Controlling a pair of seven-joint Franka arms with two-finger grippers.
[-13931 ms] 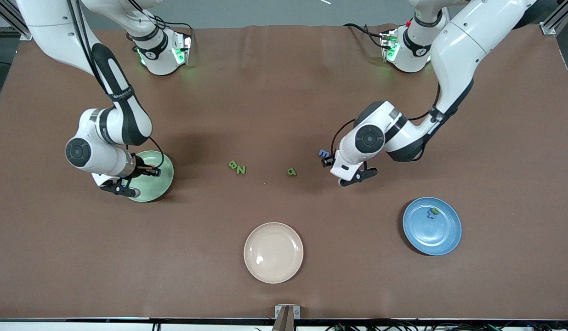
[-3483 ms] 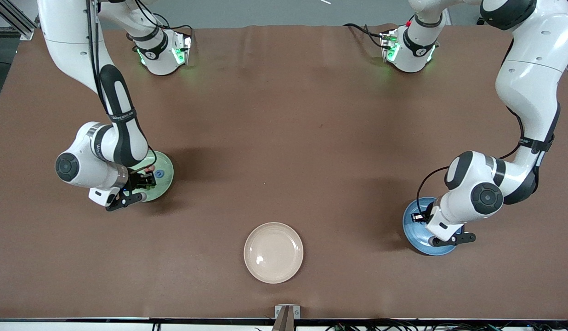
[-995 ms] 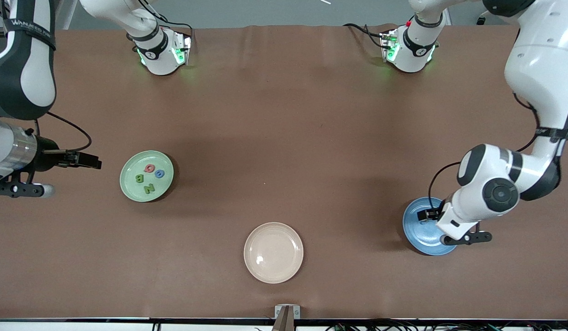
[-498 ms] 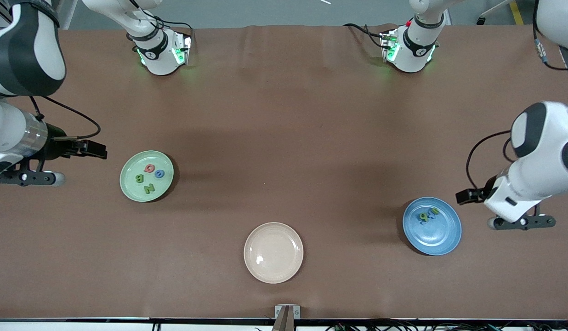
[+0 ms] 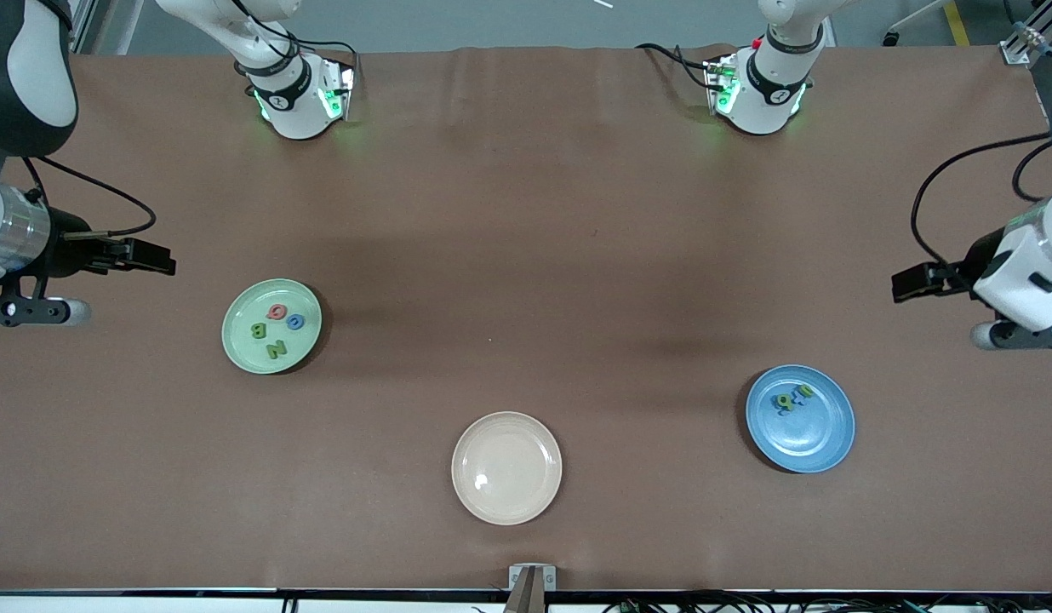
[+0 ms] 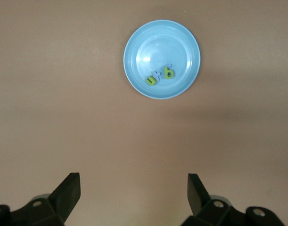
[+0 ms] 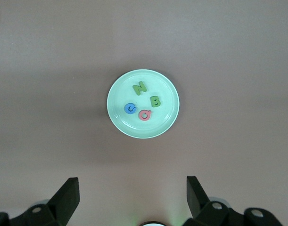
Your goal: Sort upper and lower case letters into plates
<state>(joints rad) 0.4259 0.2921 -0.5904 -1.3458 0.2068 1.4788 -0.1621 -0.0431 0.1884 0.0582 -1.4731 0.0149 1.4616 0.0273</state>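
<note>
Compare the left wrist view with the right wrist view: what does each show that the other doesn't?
Only the left wrist view: the round glossy blue plate holding small letters, two green lowercase letters plain among them, with pale blue ones beside them hard to make out.

Only the right wrist view: the round glossy mint green plate with four capitals, the green N, green B, blue G and red Q.

Shared: bare brown table covering around the plate, and that arm's own open hand, the left hand and the right hand.
</note>
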